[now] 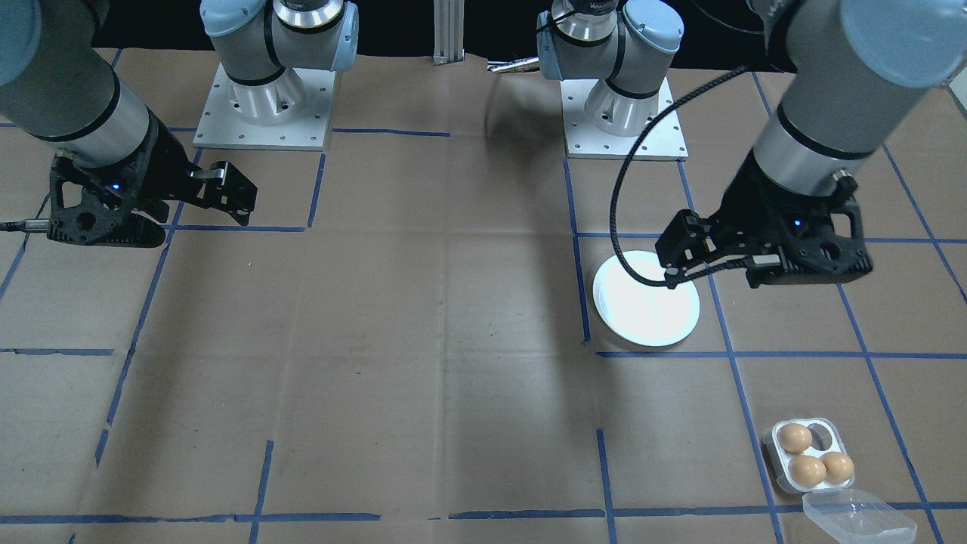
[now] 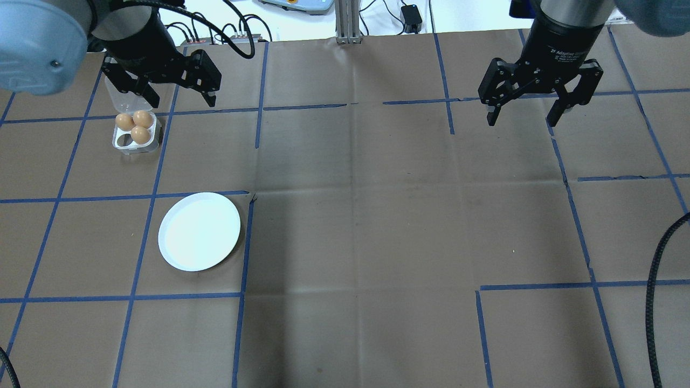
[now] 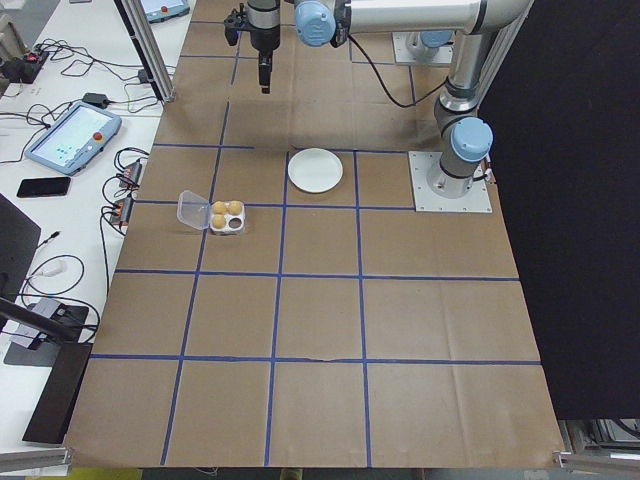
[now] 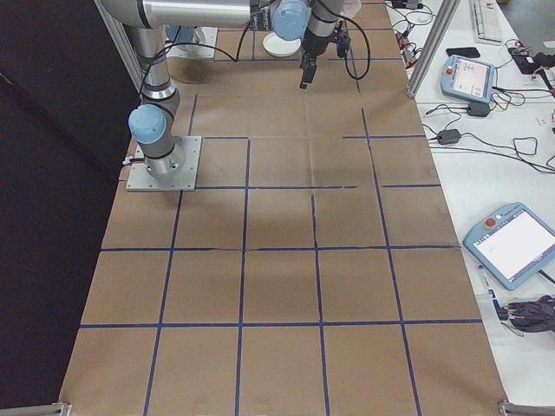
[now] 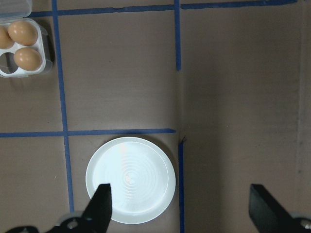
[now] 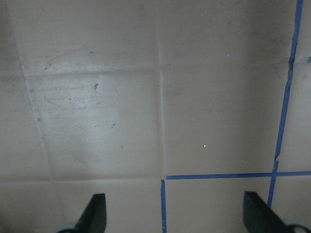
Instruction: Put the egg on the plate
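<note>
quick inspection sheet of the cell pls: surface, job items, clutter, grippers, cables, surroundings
Surface: brown paper table cover with a blue tape grid, creased.
Job's things: white plate empty; clear egg tray, lid open, holds three brown eggs, one hole empty.
Clutter: nothing seen on the table.
Grippers: left gripper open, empty, raised near the plate; right gripper open, empty, over bare paper.
Cables: black ribbed cable loops from the left wrist, crossing above the plate in the front view.
Surroundings: teach pendants, a phone and wiring on the white side benches.
</note>
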Tool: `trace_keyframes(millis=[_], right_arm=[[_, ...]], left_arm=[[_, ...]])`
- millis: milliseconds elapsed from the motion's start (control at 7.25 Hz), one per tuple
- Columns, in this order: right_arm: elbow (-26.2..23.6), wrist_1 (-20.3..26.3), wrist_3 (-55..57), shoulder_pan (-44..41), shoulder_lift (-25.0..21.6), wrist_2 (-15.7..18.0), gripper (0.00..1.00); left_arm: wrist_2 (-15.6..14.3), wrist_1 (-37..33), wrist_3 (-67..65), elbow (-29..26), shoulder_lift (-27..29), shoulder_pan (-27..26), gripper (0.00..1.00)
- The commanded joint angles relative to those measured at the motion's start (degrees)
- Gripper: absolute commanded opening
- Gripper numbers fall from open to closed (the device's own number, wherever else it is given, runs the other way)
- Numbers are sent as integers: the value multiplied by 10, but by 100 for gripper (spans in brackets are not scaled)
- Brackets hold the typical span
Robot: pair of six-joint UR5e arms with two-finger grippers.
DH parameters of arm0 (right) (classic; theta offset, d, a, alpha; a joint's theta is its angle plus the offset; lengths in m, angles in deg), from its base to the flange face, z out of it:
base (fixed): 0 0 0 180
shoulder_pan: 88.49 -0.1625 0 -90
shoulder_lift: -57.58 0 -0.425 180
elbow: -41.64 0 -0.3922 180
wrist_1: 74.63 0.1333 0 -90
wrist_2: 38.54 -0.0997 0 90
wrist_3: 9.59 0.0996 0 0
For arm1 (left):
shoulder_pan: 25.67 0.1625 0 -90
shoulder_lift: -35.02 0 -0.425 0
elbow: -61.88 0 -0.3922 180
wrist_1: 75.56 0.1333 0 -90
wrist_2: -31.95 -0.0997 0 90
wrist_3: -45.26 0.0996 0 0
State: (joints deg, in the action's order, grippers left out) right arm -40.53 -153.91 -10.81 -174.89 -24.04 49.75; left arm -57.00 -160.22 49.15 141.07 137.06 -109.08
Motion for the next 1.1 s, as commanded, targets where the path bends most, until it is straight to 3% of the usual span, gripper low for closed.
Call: trace_keyframes(millis=[0,414,966], right_arm=[[0,0,0,0,0,0,100],[0,0,0,0,0,0,100],[0,0,0,0,1,0,100]], left_arm=[[6,4,59,-56,67,75,100],[0,21,176,-76,117,143,100],[-4,89,179,-62,190,161,100]])
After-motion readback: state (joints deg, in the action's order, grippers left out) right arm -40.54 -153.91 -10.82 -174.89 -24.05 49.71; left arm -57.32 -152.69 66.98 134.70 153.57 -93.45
